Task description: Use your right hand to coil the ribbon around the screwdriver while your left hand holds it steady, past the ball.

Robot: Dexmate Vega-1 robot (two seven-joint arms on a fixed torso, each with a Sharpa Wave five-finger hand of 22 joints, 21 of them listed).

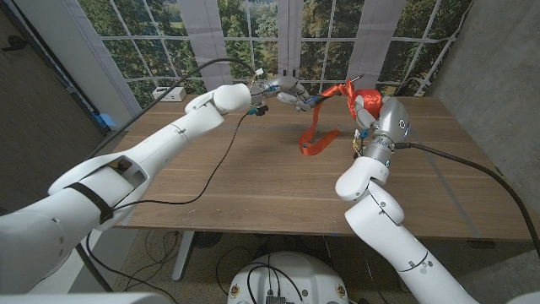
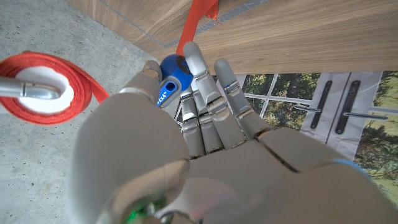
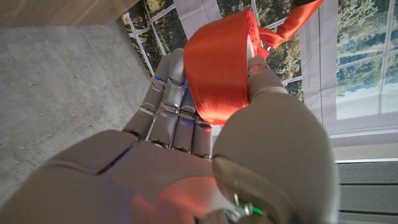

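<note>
- Nearest me on the bench (image 1: 253,186), bare wood runs out to a loose tail of ribbon (image 1: 316,139) whose end lies on the boards past the middle.
- Above that tail, my right hand (image 1: 364,108) is clenched around the ribbon spool (image 3: 217,65), held up off the bench; its fingers (image 3: 171,102) wrap the red roll from behind.
- Further out, my left hand (image 1: 287,93) grasps the screwdriver (image 2: 169,79) by its blue handle, its fingers (image 2: 208,93) closed over it, also raised above the bench.
- The ribbon looks light, soft and limp, so I judge it will sag and slip unless kept taut; it pays out best from the roll rather than the loose tail.
- The screwdriver seems stiff and smooth, likely to turn in my grip; the handle is the place to hold it.
- Its shaft sticks out past my fingers, but I cannot tell how many turns sit on it.
- A ball I cannot make out anywhere.
</note>
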